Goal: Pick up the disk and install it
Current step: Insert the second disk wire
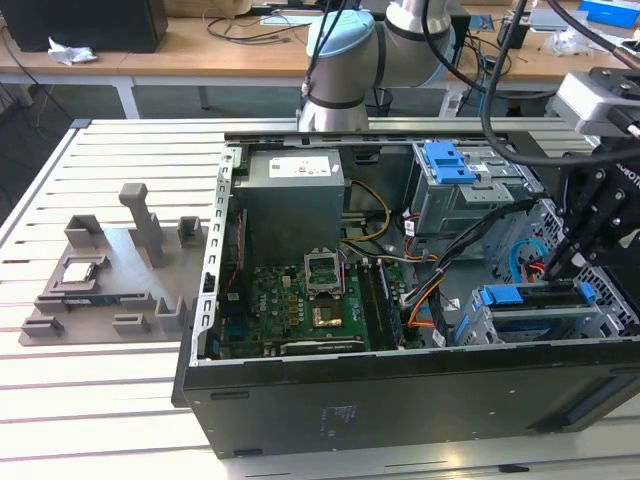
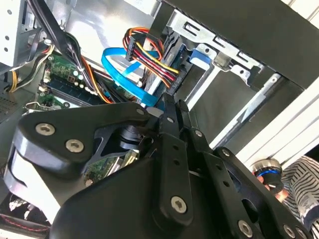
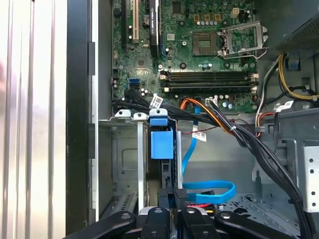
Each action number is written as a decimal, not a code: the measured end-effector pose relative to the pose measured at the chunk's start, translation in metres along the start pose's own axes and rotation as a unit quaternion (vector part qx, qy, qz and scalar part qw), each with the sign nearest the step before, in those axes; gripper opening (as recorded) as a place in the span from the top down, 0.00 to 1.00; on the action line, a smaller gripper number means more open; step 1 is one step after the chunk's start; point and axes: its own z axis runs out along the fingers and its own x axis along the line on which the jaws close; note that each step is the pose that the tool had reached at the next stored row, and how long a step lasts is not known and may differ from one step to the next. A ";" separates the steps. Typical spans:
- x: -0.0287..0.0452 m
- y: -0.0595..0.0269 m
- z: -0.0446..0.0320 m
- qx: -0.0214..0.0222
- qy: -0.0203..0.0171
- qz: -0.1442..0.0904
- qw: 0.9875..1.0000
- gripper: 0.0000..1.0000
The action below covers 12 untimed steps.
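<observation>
While we look down past the black gripper (image 3: 175, 201), we see its two thin fingers (image 3: 180, 195) pressed close together, with almost no gap between them. We cannot tell if they pinch anything. In the exterior view the gripper (image 1: 556, 268) hangs over the corner of the open computer case (image 1: 400, 400) on that view's right.

Just beyond the fingertips sits the disk (image 3: 161, 144), standing on its edge in a grey metal drive cage (image 3: 124, 164). We see mostly its blue plastic rail and a blue tab. In the exterior view the disk (image 1: 535, 298) lies in the slot with its blue rail on top.

A flat blue cable (image 3: 212, 188) loops near the gripper. Thick black cables (image 3: 259, 149) run past the cage. Farther off is the green motherboard (image 3: 199, 50). Another blue bracket (image 1: 449, 161) sits on a second cage, beside the grey power supply box (image 1: 292, 195). A grey tray of parts (image 1: 110, 270) rests on the white table (image 1: 60, 380), on the exterior view's left.
</observation>
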 end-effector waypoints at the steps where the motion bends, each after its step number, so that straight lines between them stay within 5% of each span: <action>1: 0.0001 -0.0001 0.0012 0.000 0.000 0.000 1.000 0.84; 12: 0.0009 -0.0003 0.0103 0.000 0.000 -0.003 1.000 0.84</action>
